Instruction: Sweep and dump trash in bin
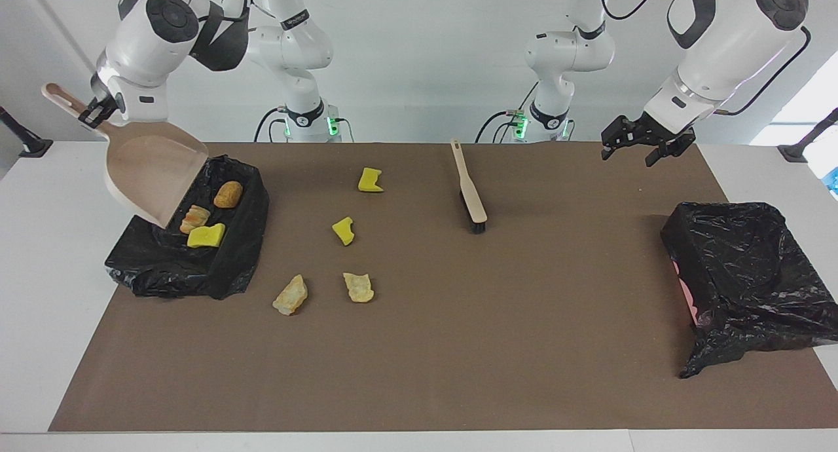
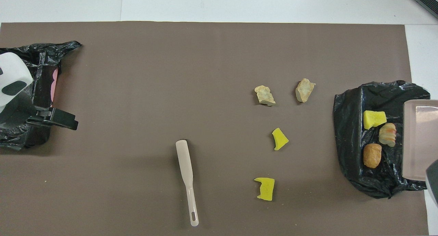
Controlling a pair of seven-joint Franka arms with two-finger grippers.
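Right gripper (image 1: 93,111) clamped on the handle of the beige dustpan (image 1: 154,177), held tilted mouth-down over the bin (image 1: 190,262) at the right arm's end of the bench (image 1: 39,242); pan empty. Left gripper (image 1: 638,147) up in the air with fingers spread wide, holding nothing, over the mat (image 1: 458,347) near the second black-bagged bin (image 1: 746,275) at the left arm's end. Brush (image 1: 470,188) lies on the mat near the robots, mid-bench. Trash: three pieces in the bin, brown lump (image 1: 228,194), striped orange lump (image 1: 194,217), yellow sponge chunk (image 1: 205,235). Four on the mat beside the bin: yellow chunk (image 1: 370,180) nearest the robots, yellow chunk (image 1: 343,230) farther out, then two tan lumps (image 1: 291,295) (image 1: 359,287) farthest, side by side.
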